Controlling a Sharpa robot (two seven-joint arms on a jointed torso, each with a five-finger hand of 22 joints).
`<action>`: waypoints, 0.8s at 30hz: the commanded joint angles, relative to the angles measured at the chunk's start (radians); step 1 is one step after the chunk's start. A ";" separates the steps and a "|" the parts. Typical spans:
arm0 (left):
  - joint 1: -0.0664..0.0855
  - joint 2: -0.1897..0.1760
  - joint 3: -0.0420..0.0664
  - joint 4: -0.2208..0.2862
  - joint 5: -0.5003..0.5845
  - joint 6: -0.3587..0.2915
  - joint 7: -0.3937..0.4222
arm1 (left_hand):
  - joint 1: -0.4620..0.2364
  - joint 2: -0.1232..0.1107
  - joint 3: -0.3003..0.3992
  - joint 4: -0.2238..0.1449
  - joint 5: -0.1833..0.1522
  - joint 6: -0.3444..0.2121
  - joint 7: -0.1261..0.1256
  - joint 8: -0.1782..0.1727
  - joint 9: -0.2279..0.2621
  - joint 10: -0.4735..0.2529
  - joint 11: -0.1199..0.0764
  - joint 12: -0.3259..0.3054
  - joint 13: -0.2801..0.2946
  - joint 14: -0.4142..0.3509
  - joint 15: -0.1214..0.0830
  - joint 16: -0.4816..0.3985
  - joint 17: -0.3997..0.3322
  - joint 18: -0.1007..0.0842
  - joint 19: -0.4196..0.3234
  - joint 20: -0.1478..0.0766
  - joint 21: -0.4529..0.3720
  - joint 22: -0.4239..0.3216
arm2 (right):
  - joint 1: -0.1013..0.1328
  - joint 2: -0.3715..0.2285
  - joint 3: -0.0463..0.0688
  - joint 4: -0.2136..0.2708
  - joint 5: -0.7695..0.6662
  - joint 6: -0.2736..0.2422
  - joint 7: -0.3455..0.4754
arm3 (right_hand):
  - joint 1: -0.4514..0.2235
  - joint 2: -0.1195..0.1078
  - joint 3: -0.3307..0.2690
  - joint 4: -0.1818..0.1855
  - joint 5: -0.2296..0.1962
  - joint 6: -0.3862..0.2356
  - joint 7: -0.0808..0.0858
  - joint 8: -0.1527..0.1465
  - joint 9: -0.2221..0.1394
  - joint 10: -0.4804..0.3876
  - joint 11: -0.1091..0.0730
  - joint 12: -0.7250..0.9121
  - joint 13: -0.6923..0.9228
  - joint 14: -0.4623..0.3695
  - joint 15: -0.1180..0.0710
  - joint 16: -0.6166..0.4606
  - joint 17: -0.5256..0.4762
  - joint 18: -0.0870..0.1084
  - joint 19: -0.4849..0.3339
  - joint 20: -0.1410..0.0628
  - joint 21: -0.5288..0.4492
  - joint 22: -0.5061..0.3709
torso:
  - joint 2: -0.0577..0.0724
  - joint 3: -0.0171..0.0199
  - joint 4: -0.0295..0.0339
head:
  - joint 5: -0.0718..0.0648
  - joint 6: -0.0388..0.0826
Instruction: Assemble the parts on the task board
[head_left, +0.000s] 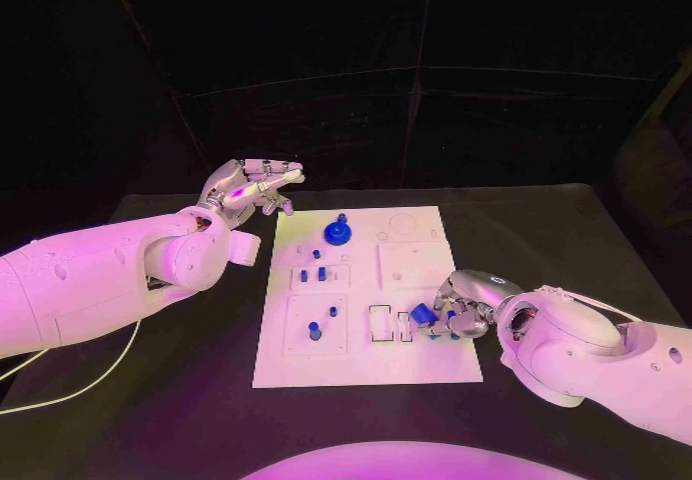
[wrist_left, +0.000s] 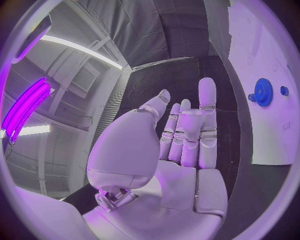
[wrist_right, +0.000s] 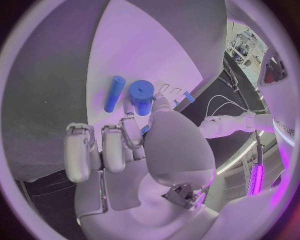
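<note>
The white task board (head_left: 411, 365) lies in the middle of the black table. My right hand (head_left: 469, 298) hovers over the board's right edge, thumb and a finger pinching a short blue cylinder (wrist_right: 142, 95), seen from the head as a blue cylinder (head_left: 424, 315). A slim blue rod (wrist_right: 114, 93) lies on the board just beside it. A blue gear (head_left: 338, 233) stands at the board's far end, and the same blue gear (wrist_left: 263, 92) appears in the left wrist view. My left hand (head_left: 254, 185) hovers off the board's far left corner, fingers straight, holding nothing.
Small blue pegs (head_left: 316, 274) stand in the board's left column, with another peg (head_left: 316, 332) nearer me. Two narrow slots (head_left: 379, 323) sit left of my right hand. A white cable (head_left: 80, 388) trails over the table's left side.
</note>
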 joint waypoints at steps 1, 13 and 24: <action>0.002 0.000 0.001 0.001 0.002 0.010 0.007 | 0.006 0.008 -0.005 -0.001 0.004 -0.006 -0.002 0.005 0.001 -0.003 0.000 0.006 -0.001 -0.006 0.000 -0.002 0.000 0.014 0.003 0.005 -0.005 -0.001 | -0.009 0.007 -0.005 -0.006 -0.014 0.041 -0.007 | 0.001 0.015 -0.008 0.000 0.012 0.013 -0.002 0.005 0.001 0.007 -0.002 0.005 0.004 0.061 -0.008 0.005 0.007 -0.011 0.054 -0.003 0.005 0.191 | -0.001 0.0001 -0.0011 | 0.002 -0.002; 0.001 -0.002 0.001 0.001 0.002 0.011 0.007 | 0.006 0.008 -0.005 -0.001 0.004 -0.006 -0.002 0.005 0.001 -0.003 0.000 0.006 -0.001 -0.006 0.000 -0.002 0.000 0.014 0.003 0.005 -0.005 -0.001 | -0.014 -0.012 -0.005 0.029 -0.060 -0.144 0.010 | 0.063 0.070 -0.002 -0.006 0.090 0.075 -0.030 0.037 0.036 0.046 -0.027 0.047 0.057 0.062 -0.028 0.008 0.016 -0.013 0.061 -0.021 0.010 0.201 | -0.001 0.0009 -0.0029 | 0.004 0.001; 0.001 -0.001 0.001 0.001 0.002 0.013 0.007 | 0.006 0.008 -0.005 -0.001 0.004 -0.006 -0.002 0.005 0.001 -0.003 0.000 0.006 -0.001 -0.006 0.000 -0.002 0.000 0.014 0.003 0.005 -0.005 -0.001 | -0.014 -0.013 -0.004 0.081 -0.006 -0.223 0.044 | 0.057 0.086 -0.009 0.001 0.112 0.087 -0.037 0.037 0.048 0.059 -0.034 0.058 0.072 0.063 -0.035 0.011 0.023 -0.015 0.067 -0.028 0.015 0.209 | 0.000 -0.0011 0.0014 | 0.000 0.004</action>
